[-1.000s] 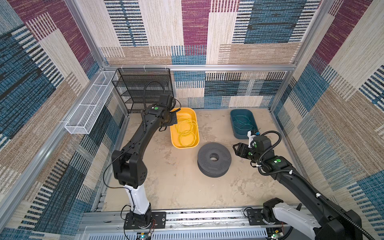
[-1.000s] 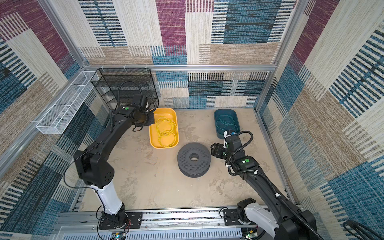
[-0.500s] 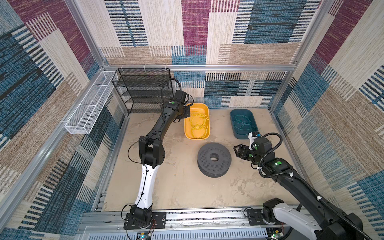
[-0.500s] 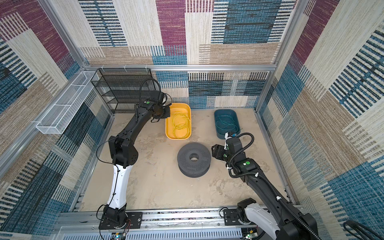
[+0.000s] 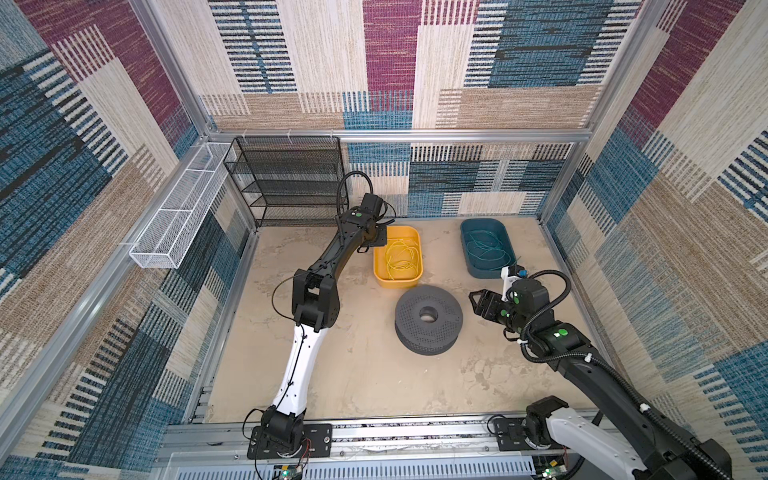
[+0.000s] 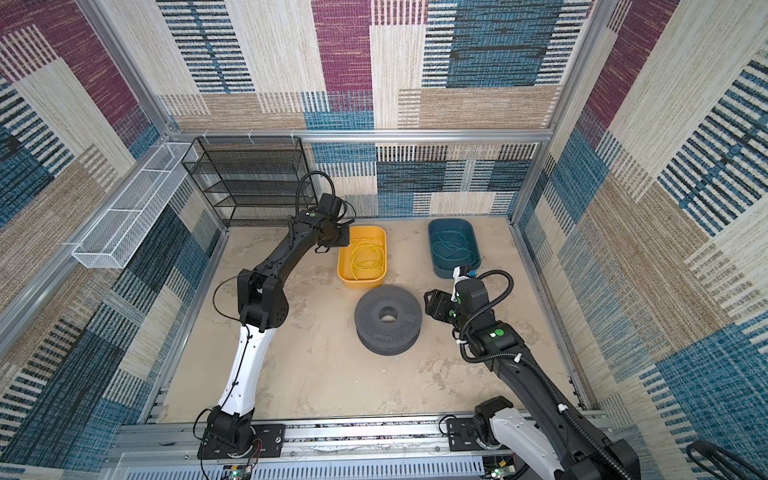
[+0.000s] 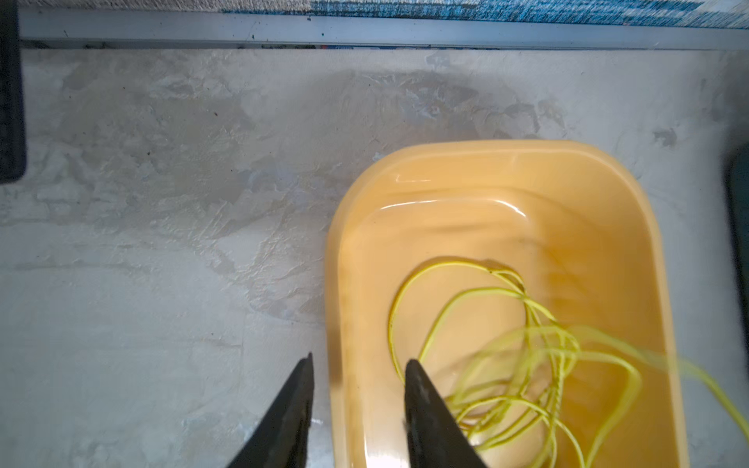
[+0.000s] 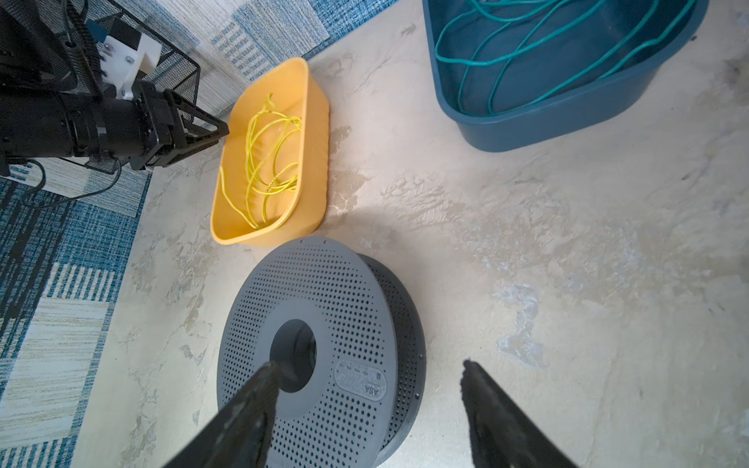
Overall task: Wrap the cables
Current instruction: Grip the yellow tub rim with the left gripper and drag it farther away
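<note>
BENCH CELL: The left end effector (image 7: 358,364) stands part-open astride the long wall of a yellow plastic tub (image 7: 486,150). One finger (image 7: 300,409) is outside and the other inside, w/ the rim btwn them, and neither is closed on anything. In both top views this end effector (image 5: 380,240) sits at the tub's back-left corner, its arm reaching in from the left.

The yellow cables (image 7: 506,352) lie in the tub just beside the inner finger, as loose, tangled oval loops. Their long axis follows the tub's own, running from the back wall toward the bench front in both top views (image 5: 399,259) (image 6: 363,259). One blurred strand crosses the tub's rim in the left wrist view. In the right wrist view one cable end (image 8: 269,99) pokes up nr the tub's far end.

Just in front of the tub, a grey perforated spool (image 5: 428,320) lies flat on the bench (image 5: 365,374), hub hole up. The right end effector (image 8: 369,362) is spread wide & empty. It hangs just right of the spool in both top views (image 5: 478,301) and points at it.

Behind it, a blue tub (image 5: 486,273) holds a teal cord (image 5: 484,249). A black mesh rack (image 5: 291,183) & a white wire basket (image 5: 178,220) line the back-left corner.
</note>
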Controlling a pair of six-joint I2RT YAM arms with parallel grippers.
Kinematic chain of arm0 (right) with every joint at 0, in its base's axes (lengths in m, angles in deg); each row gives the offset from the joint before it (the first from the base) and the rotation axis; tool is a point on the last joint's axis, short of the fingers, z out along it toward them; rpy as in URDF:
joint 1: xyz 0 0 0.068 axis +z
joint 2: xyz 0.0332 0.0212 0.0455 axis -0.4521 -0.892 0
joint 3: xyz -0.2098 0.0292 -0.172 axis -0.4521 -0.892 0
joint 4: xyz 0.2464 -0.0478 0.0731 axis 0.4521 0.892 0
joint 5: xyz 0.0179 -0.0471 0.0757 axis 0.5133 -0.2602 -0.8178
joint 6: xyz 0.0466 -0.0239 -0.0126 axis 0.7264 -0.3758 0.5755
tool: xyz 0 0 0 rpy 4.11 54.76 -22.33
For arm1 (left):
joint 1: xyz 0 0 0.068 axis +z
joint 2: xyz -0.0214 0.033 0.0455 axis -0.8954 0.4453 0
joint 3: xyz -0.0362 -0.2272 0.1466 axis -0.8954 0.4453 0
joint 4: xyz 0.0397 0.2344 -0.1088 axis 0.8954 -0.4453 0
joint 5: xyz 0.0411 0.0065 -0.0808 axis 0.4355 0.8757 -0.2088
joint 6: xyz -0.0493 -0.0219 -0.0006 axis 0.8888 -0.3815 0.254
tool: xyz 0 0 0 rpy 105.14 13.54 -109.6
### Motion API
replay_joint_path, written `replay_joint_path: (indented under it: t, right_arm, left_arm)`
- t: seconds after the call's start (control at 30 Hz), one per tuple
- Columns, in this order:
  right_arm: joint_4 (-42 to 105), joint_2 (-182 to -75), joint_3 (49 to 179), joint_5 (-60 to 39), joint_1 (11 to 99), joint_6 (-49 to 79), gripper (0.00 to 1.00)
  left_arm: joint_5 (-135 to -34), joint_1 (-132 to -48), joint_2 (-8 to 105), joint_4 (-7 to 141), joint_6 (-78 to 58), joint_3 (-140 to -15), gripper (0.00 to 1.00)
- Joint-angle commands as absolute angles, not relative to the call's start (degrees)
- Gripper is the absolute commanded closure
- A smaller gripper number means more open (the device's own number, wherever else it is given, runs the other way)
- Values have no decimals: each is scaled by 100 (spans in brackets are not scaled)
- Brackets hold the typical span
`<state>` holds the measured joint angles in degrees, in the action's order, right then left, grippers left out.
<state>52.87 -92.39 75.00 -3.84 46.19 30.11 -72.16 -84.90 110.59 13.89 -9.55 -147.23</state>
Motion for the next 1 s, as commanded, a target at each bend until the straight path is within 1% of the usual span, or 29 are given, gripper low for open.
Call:
replay_joint_path:
  t: [0.0,0.1,0.2,0.3,0.37,0.43,0.5,0.63,0.7,0.8,0.97]
  right_arm:
    - [5194,-9161,7490,-479,4626,3046,27]
    - [5309,-9114,7551,-643,4621,2970,26]
    - [5399,-9058,7533,-742,4623,2894,26]
    - [5451,-9090,7454,-759,4623,2830,26]
    - [5468,-9180,7423,-810,4622,2764,26]
    - [5452,-9281,7414,-873,4622,2706,26]
    - [5416,-9380,7422,-883,4621,2658,26]
    - [5351,-9611,7506,-851,4621,2614,26]
    - [5296,-9699,7530,-870,4628,2621,26]
    - [5225,-9792,7504,-897,4625,2659,26]
    - [5309,-9766,7577,-880,4622,2721,26]
  left_arm:
    - [-6947,-8501,10997,1531,-1311,-14813,60]
    - [-6998,-8506,10661,1351,-1332,-14688,58]
    - [-7051,-8532,9890,1355,-1240,-13887,56]
    - [-7280,-8606,8957,1540,-1162,-12585,54]
    - [-7481,-8713,8211,1946,-1146,-11393,54]
    - [-7613,-8851,7683,2201,-1157,-10464,53]
    - [-7722,-9020,7366,2262,-1180,-9817,54]
    - [-7826,-9272,7280,2300,-1267,-9120,61]
    - [-8044,-9273,7347,2401,-1257,-9006,62]
    - [-8238,-9283,7658,2638,-1131,-9104,62]
    - [-8369,-9283,8315,3090,-899,-9614,62]
